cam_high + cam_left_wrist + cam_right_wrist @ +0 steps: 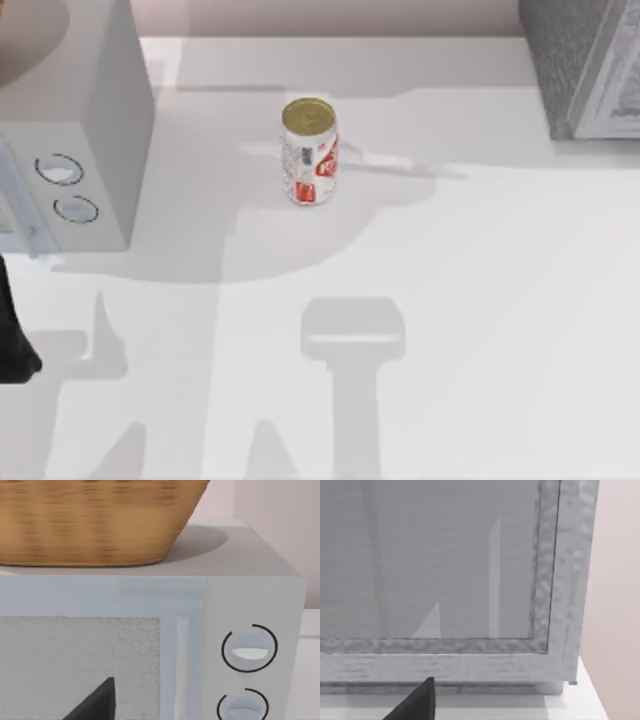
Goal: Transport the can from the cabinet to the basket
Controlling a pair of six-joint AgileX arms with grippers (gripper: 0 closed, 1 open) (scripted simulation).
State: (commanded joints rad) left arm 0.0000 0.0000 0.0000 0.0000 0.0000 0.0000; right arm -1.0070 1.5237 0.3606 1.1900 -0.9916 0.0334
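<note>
The can (310,150), with a dull gold top and white side with red patches, stands upright on the white table (480,300), back centre, apart from both arms. The grey cabinet (585,65) stands at the back right; its front (445,580) is close before my right wrist camera, where a dark part of my right gripper (415,702) shows. The woven basket (90,525) sits on top of the grey box with two dials (250,650). A dark part of my left gripper (97,702) is close to that box's front.
The grey box with two dials (75,150) takes up the back left of the table. A black piece of my left arm (15,340) is at the left edge. Arm shadows lie across the table's front half.
</note>
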